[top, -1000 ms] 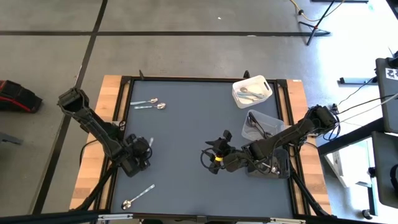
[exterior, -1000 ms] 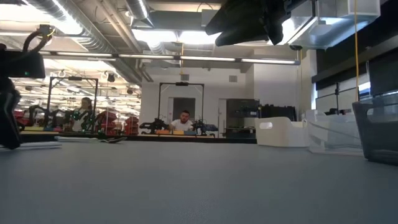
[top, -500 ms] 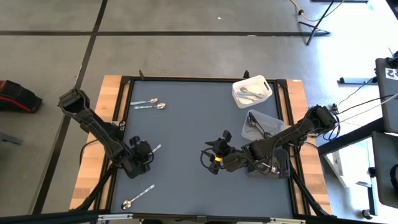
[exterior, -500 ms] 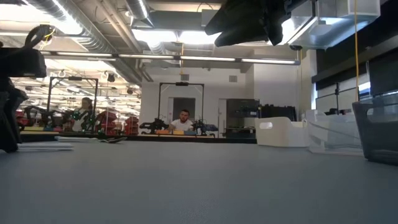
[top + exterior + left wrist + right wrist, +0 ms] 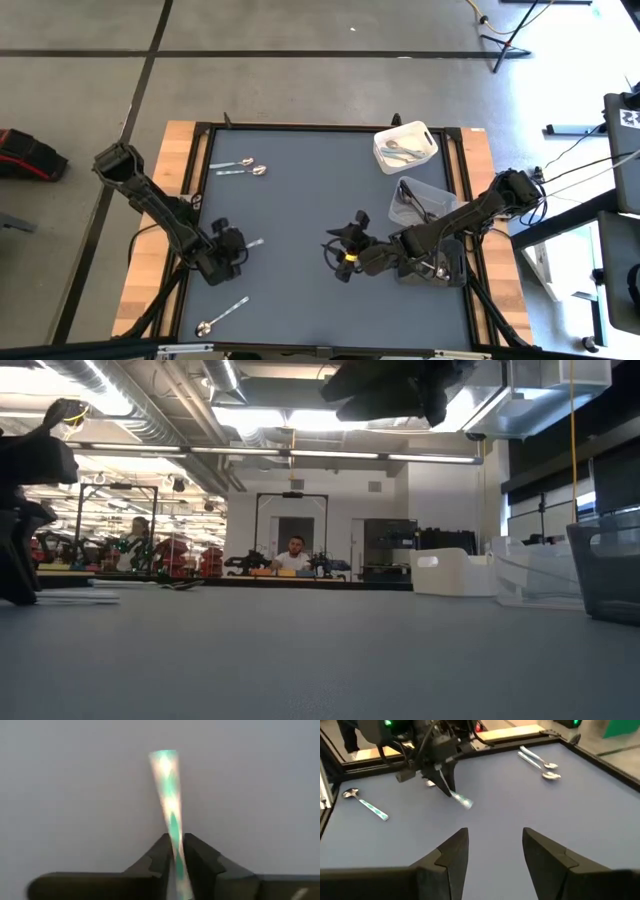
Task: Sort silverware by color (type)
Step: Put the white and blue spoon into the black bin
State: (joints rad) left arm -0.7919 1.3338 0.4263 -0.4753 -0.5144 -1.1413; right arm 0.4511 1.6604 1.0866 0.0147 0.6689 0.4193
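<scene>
My left gripper [image 5: 238, 248] is at the table's left side, shut on a shiny silver spoon [image 5: 253, 243] whose flat handle end sticks out toward the right. The right wrist view shows this spoon [image 5: 461, 800] slanting down close to the table. My right gripper [image 5: 331, 252] hovers open over the table's middle, its fingers [image 5: 451, 854] pointing at the left gripper. Two silver spoons [image 5: 243, 167] lie flat near the far left corner. Another spoon [image 5: 221, 315] lies by the near edge. My left gripper pinches the spoon's handle [image 5: 174, 836] between its two fingers [image 5: 161, 854], which lie along it. The handle's wide free end [image 5: 163, 759] sticks out past the fingertips, and the bowl end shows on the other side of the fingers. Whether the free end touches the table I cannot tell.
A white bin [image 5: 405, 147] with spoons stands at the far right. A clear bin [image 5: 420, 200] is nearer, and a dark bin [image 5: 432, 268] sits under my right arm. Bare grey mat lies between the grippers. People and benches show in the room beyond.
My left gripper has edged toward the near edge and turned. The held spoon's free end has swung from pointing at the far edge to pointing more toward the table's right. The gripper has stayed shut on it.
</scene>
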